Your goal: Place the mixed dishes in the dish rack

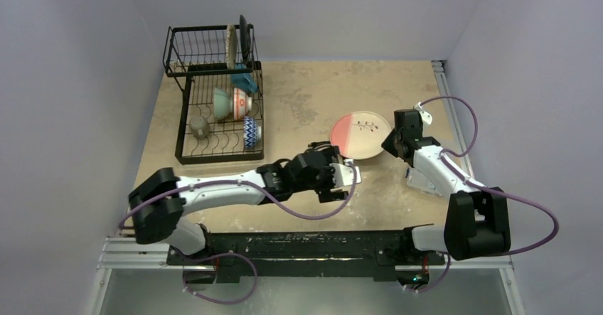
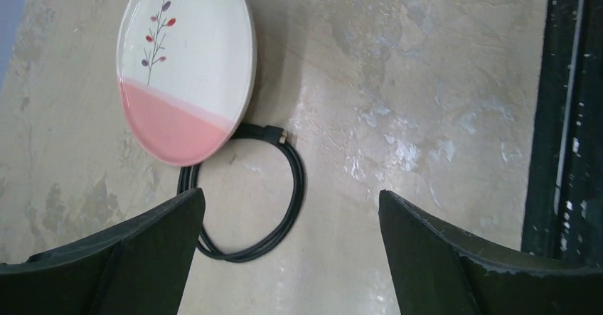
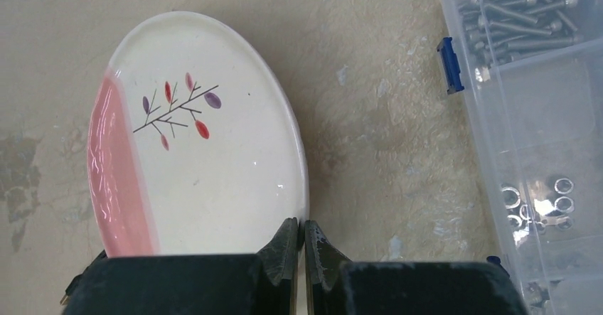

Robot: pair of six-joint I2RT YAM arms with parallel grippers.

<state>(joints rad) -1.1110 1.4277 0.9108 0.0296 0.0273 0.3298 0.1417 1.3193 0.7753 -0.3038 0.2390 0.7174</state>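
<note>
- My right gripper (image 3: 304, 247) is clamped on the pink-and-white large plate (image 3: 213, 166); the fingers (image 3: 284, 247) are almost together, with the plate's rim pinched between them at the 6 o'clock edge of my wrist view
- From that grip the plate runs away toward 11 o'clock, pink band on its left and twig pattern near its middle
- At 2 o'clock from the grip sits the clear plastic parts box (image 3: 540, 116), apart from the plate, with screws and nuts in its compartments
- My left gripper (image 2: 291, 192) is wide open and holds nothing; it hangs over the table (image 1: 306, 94)
- Below that gap lies the black coiled cable (image 2: 297, 180); its far loop goes under the plate's pink edge at 11 o'clock in my left wrist view
- From above, the plate is near the table's middle, my right gripper at its 3 o'clock edge and my left one at its 6 o'clock side
- The dish rack (image 1: 183, 126) stands well apart at 10 o'clock from the plate
- Its lower tray holds the mint-green bowl (image 1: 221, 104), the red-patterned bowl (image 1: 242, 104) and the small grey cup (image 1: 199, 126)
- In its raised basket the speckled grey small plate (image 1: 230, 46) and the black plate (image 1: 244, 41) stand on edge
</note>
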